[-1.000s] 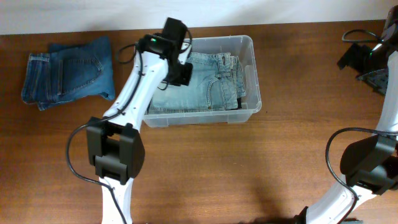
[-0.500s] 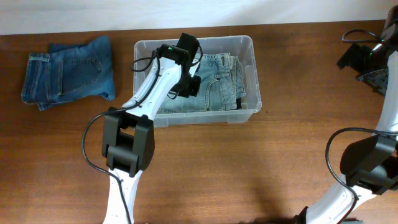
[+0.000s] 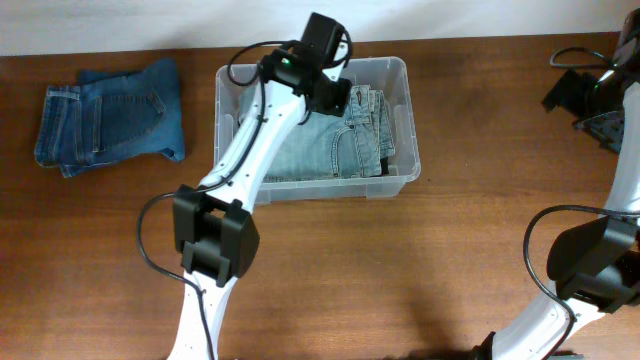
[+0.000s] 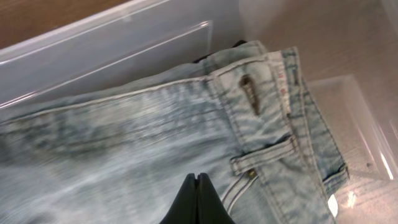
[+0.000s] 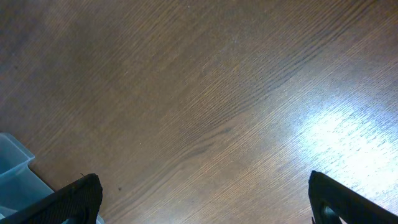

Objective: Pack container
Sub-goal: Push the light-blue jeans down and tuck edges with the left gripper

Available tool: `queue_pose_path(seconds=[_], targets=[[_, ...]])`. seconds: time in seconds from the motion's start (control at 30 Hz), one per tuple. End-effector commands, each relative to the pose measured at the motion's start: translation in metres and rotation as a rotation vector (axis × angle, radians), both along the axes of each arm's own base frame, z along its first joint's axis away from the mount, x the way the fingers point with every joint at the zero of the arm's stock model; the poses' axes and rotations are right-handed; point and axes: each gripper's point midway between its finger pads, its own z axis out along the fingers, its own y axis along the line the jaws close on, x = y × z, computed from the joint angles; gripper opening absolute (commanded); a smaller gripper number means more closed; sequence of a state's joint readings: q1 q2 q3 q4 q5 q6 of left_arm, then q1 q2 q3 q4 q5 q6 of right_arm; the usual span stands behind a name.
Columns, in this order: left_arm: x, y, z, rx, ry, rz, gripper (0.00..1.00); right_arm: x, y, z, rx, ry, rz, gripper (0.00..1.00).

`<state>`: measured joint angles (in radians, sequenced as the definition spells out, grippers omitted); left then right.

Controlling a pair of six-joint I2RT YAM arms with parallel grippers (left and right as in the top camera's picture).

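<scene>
Your container [image 3: 409,120] sits on the table [image 3: 400,270] at 12 o'clock from the centre, its long side running left to right. A folded pair of light jeans [image 3: 345,150] lies flat inside, waistband toward the 3 o'clock wall. Your left gripper [image 4: 197,186] reaches in over the jeans near their 12 o'clock edge. Its jaws are pressed together with nothing between them. The wrist view puts the tips just above the denim, near a belt loop [image 4: 264,160]; you cannot tell whether they touch the cloth. Dark jeans [image 3: 110,120] lie folded on the table at 10 o'clock, well apart from the container. Your right gripper [image 5: 202,202] hangs at 2 o'clock over bare wood, jaws spread wide and empty.
</scene>
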<state>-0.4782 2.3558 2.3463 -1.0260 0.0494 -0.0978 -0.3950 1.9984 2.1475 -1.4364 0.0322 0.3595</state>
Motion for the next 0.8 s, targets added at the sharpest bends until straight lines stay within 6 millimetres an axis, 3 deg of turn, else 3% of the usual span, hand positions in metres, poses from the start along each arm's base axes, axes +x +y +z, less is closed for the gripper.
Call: queue_pose_path(seconds=[0.0, 0.07, 0.13, 0.2, 0.27, 0.37, 0.57, 0.67, 0.77], targets=[[0.000, -0.016, -0.049, 0.020, 0.063, -0.017, 0.01, 0.000, 0.001, -0.004, 0.006, 0.009, 0.000, 0.98], [-0.002, -0.024, -0.072, 0.033, 0.088, -0.030, 0.01, 0.000, 0.001, -0.004, 0.006, 0.009, 0.000, 0.98], [-0.010, -0.031, -0.108, 0.063, 0.139, -0.047, 0.01, 0.000, 0.001, -0.004, 0.006, 0.009, 0.000, 0.98], [-0.015, -0.035, -0.126, 0.080, 0.166, -0.057, 0.01, 0.000, 0.001, -0.004, 0.006, 0.009, 0.000, 0.99], [-0.016, -0.036, -0.130, 0.083, 0.170, -0.060, 0.01, 0.000, 0.001, -0.004, 0.006, 0.009, 0.001, 0.98], [-0.010, -0.041, -0.113, 0.063, 0.133, -0.062, 0.01, 0.000, 0.001, -0.004, 0.006, 0.009, 0.000, 0.98], [0.014, -0.056, -0.038, -0.023, -0.024, -0.063, 0.01, 0.000, 0.001, -0.004, 0.006, 0.009, 0.000, 0.98], [0.025, -0.049, -0.035, 0.016, -0.074, -0.026, 0.01, 0.000, 0.001, -0.004, 0.006, 0.009, 0.000, 0.98], [0.028, -0.042, -0.046, 0.054, -0.076, -0.005, 0.01, 0.000, 0.001, -0.004, 0.006, 0.009, 0.001, 0.99]])
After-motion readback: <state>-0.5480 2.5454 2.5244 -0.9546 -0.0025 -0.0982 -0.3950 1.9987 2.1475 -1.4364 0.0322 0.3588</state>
